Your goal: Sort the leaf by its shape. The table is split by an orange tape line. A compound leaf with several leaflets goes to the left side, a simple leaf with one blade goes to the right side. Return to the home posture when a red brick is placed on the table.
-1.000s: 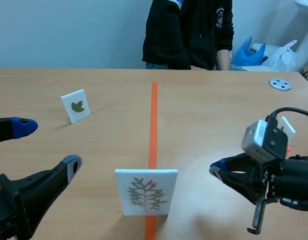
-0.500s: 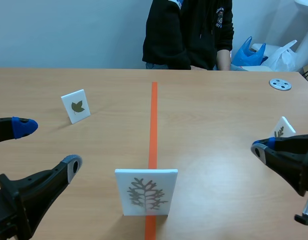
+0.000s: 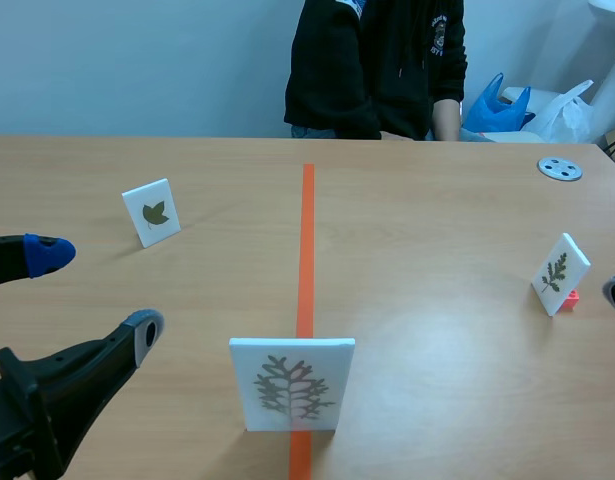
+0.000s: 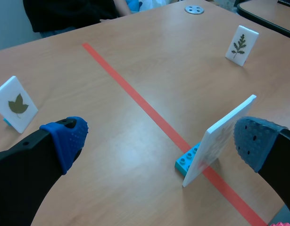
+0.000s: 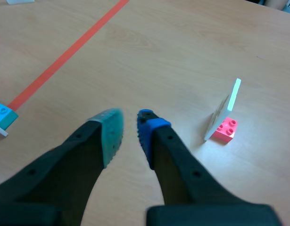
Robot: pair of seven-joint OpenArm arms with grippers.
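Note:
A white card with a branching compound leaf (image 3: 292, 385) stands on the orange tape line (image 3: 307, 240), held up by a teal brick (image 4: 188, 160). My left gripper (image 4: 161, 141) is open around it without touching; the card (image 4: 220, 141) stands close to one finger. On the left side stands a card with a lobed single leaf (image 3: 152, 212). On the right side a card with a compound leaf (image 3: 560, 272) rests on a pink-red brick (image 3: 567, 297). My right gripper (image 5: 129, 132) has pulled back from that card (image 5: 225, 106); its fingers are almost together, holding nothing.
A person in a dark top sits across the table (image 3: 377, 70). A grey disc (image 3: 560, 168) lies at the far right. Blue and white bags (image 3: 517, 105) sit behind the table's far right corner.
My right arm has drawn back to the right, almost out of the scene view, uncovering the compound-leaf card standing on the right side. The left arm has not moved.

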